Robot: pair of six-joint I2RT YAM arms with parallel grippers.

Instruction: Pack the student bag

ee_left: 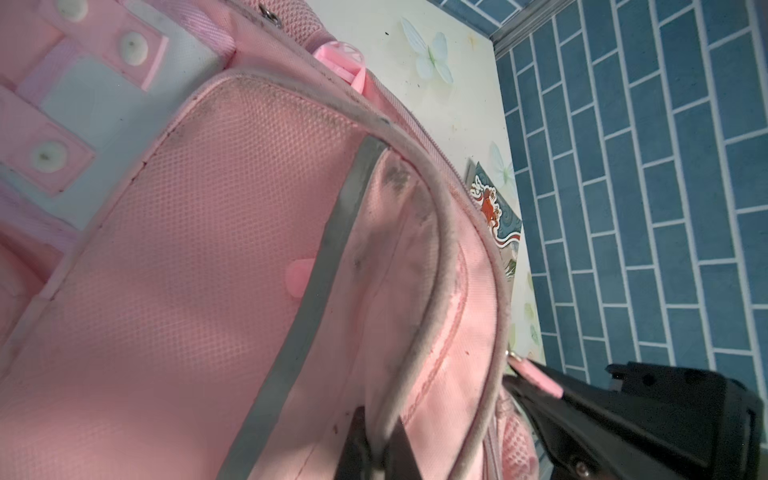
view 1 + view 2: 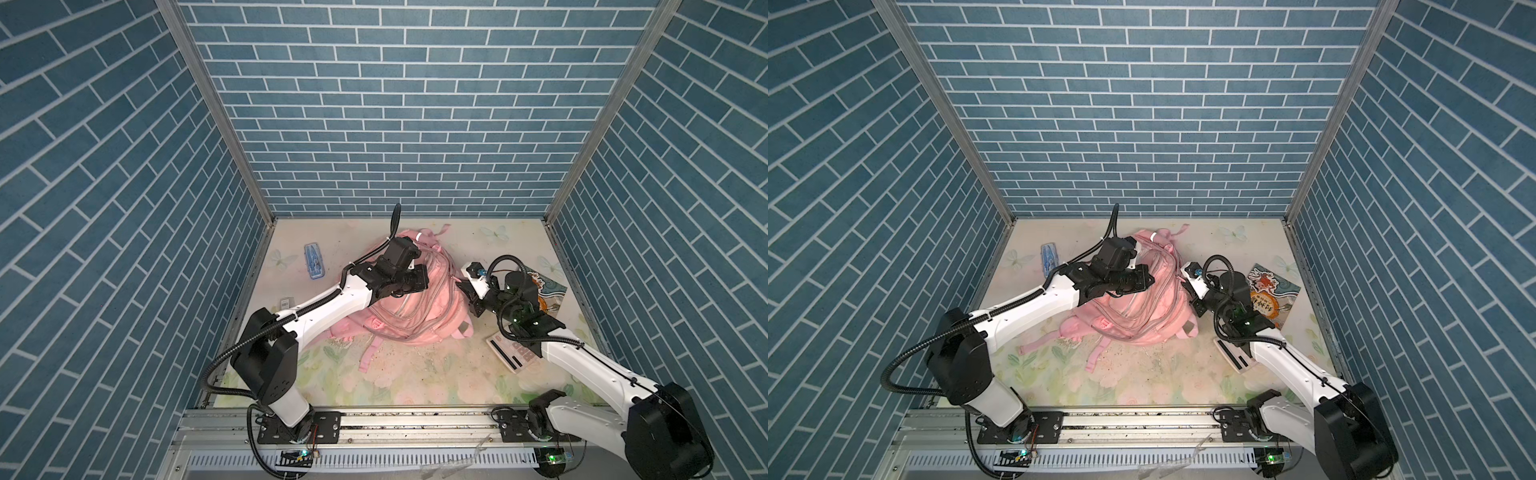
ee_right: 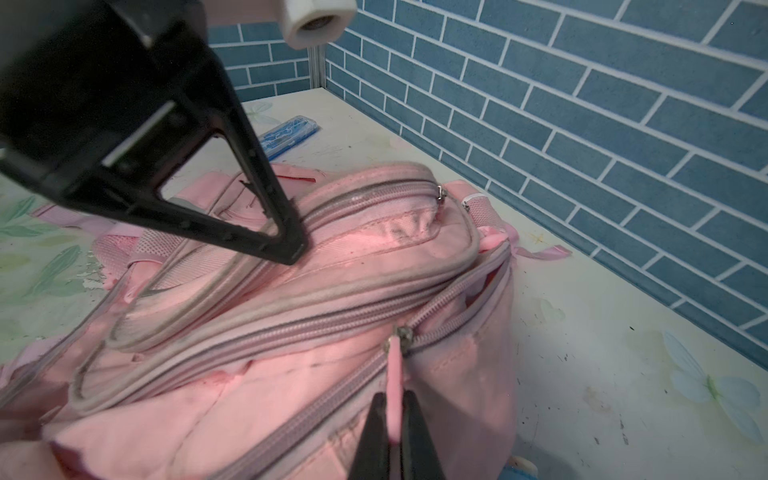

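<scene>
On the floral tabletop [image 2: 415,374], enclosed by 3 blue brick-patterned walls, the pink student bag [image 2: 419,309] lies near the middle with its front pockets facing up and its straps trailing toward the front edge. In both top views the left gripper [image 2: 422,284] reaches onto the bag's upper front. The right gripper [image 2: 462,286] meets the bag's right side. A blue pencil case [image 2: 313,262] lies well apart on the left. A picture book [image 2: 550,286] and a white calculator [image 2: 513,353] lie on the right, both partly under the right arm.

In the left wrist view, pink fabric fills most of the frame. The left gripper's 2 dark fingers [image 1: 359,444] are pressed together on the grey piped rim of a front pocket, pinching it. The right gripper's black body shows just beyond the bag.

In the right wrist view, the right gripper's 2 fingers [image 3: 417,436] pinch the flat pink zipper pull [image 3: 395,374] of a long zipper. Past the slider, the 2 rows of teeth stand slightly apart. The left gripper's black frame has its tip touching a front pocket.
</scene>
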